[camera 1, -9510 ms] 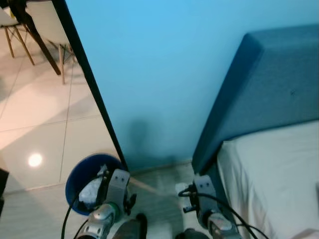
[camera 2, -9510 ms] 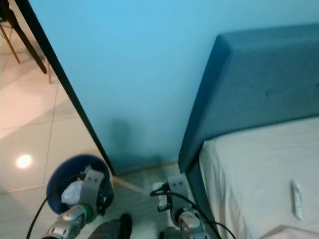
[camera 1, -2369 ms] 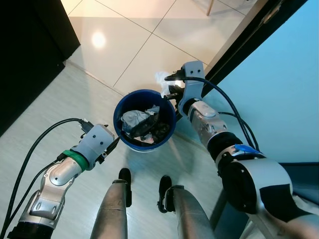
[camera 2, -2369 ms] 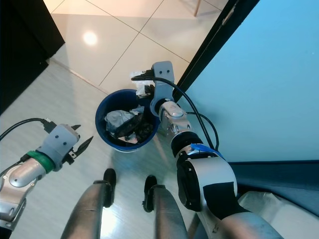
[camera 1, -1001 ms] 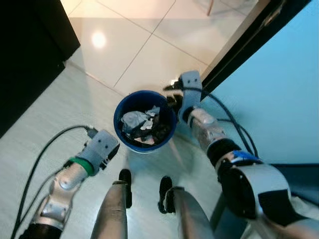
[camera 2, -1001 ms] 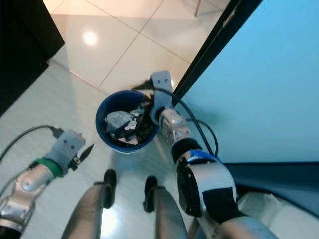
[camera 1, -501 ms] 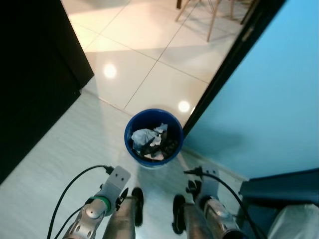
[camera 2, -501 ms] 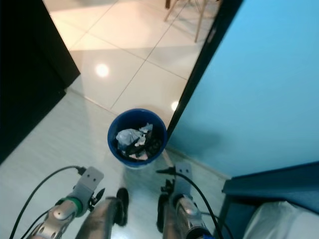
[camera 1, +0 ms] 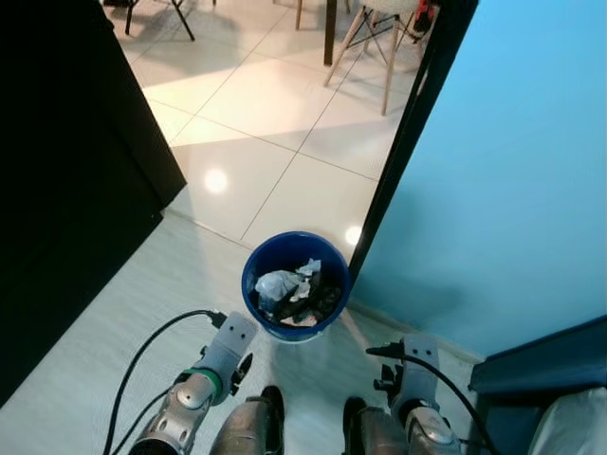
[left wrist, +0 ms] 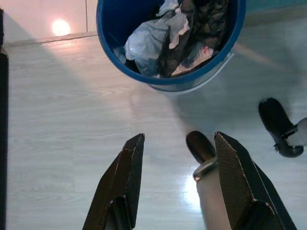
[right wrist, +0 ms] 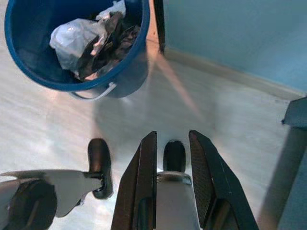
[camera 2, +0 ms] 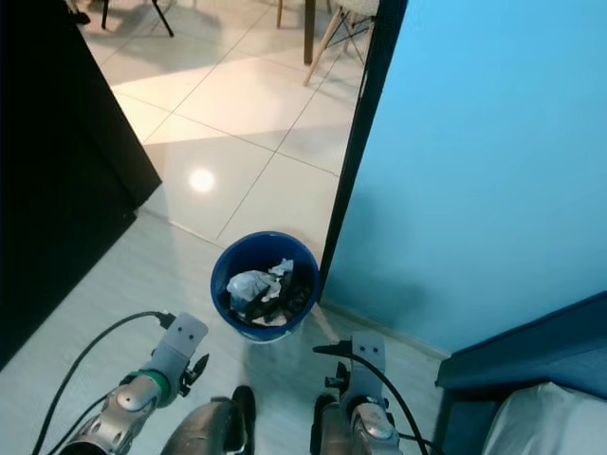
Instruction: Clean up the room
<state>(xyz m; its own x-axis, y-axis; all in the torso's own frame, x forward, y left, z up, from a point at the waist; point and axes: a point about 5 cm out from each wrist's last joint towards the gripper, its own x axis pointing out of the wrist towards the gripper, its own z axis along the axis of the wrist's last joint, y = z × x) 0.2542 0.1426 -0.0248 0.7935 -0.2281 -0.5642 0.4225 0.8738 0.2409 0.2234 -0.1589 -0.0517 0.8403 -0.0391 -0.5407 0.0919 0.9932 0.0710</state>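
Both empty: left gripper (left wrist: 175, 167) wide apart, right gripper (right wrist: 171, 165) narrowly parted, near the unlabelled blue bin (camera 1: 254, 270).

Pale wood-look floor (camera 1: 114, 313) lies under me, giving way at twelve o'clock to glossy cream tiles (camera 1: 275, 114) with a ceiling light's glare (camera 1: 215, 180). A blue wall (camera 1: 512, 161) fills two o'clock behind a black door frame (camera 1: 408, 142). An open black door stands at ten o'clock; wooden chair legs (camera 1: 379, 47) at one.
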